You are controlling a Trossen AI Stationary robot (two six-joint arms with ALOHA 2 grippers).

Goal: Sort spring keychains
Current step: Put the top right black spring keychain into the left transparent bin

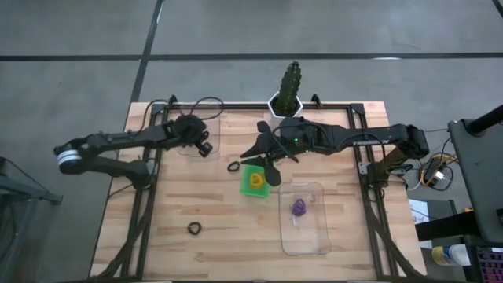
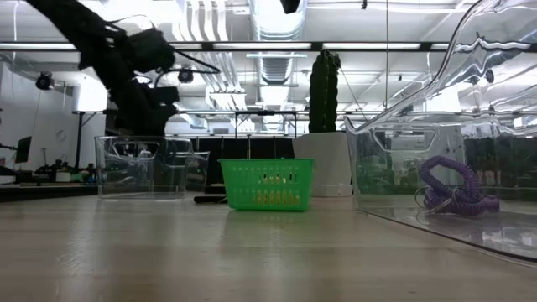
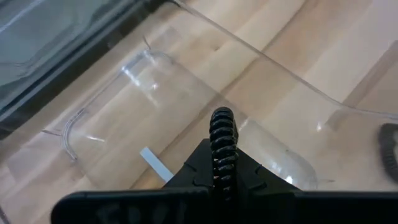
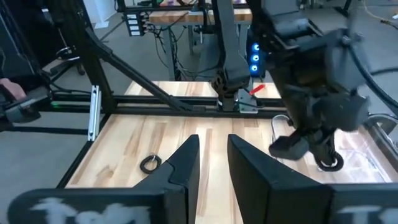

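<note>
The left pincer, pinching a black spring keychain above the clear tray, could seemingly snag it on release.

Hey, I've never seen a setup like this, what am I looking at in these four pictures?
It is a robot: two dark arms at a wooden table, each ending in a two-finger gripper. One picture looks straight down, one looks level across the tabletop, and two come from cameras on the wrists.

On the table are a green bin with a yellow coil in it, a clear tray holding a purple coil, another clear tray under the left arm, two loose black coils, and a potted cactus at the far edge.

The left gripper is shut on a black coil above its tray. The right gripper holds nothing; its fingers stand slightly apart, beside the green bin.
</note>
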